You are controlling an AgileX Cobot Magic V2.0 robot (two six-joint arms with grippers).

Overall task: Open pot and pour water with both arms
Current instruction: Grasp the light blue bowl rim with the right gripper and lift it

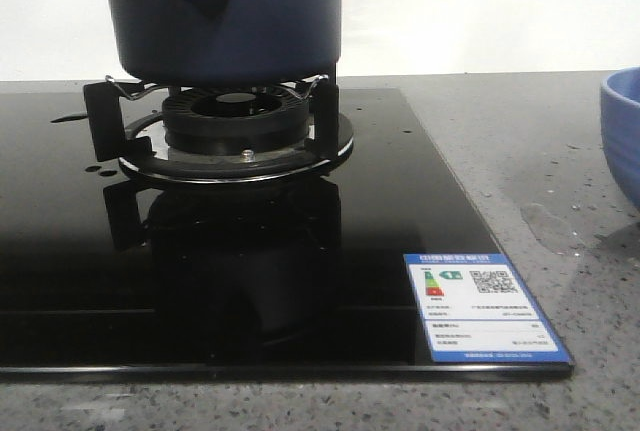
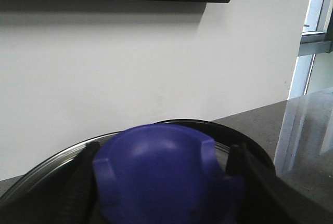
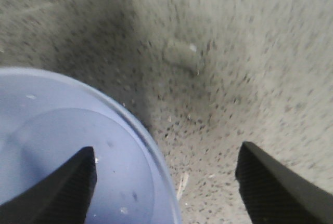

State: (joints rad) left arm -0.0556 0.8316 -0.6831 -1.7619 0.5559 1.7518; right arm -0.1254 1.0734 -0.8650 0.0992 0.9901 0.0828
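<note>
Pot (image 1: 225, 16) is seen seated on the burner grate (image 1: 215, 101) of a black glass cooktop (image 1: 200, 271), at the top of the front view; upper body and rim are cut off by the frame, only the handle stub with its hole is shown. In the left wrist view, the left gripper (image 2: 164, 182) is closed around a blue knob (image 2: 161, 177) on a glass lid (image 2: 62, 156); fingertips are dark blurs on either side of the knob. In the right wrist view, the right gripper (image 3: 166, 180) is held wide open with nothing grasped, one finger over the light blue bowl (image 3: 57, 146), the other over the speckled counter (image 3: 234, 68). The bowl's far side is cropped. An energy label (image 1: 485, 306) is stuck on the cooktop corner; its text is unreadable.
</note>
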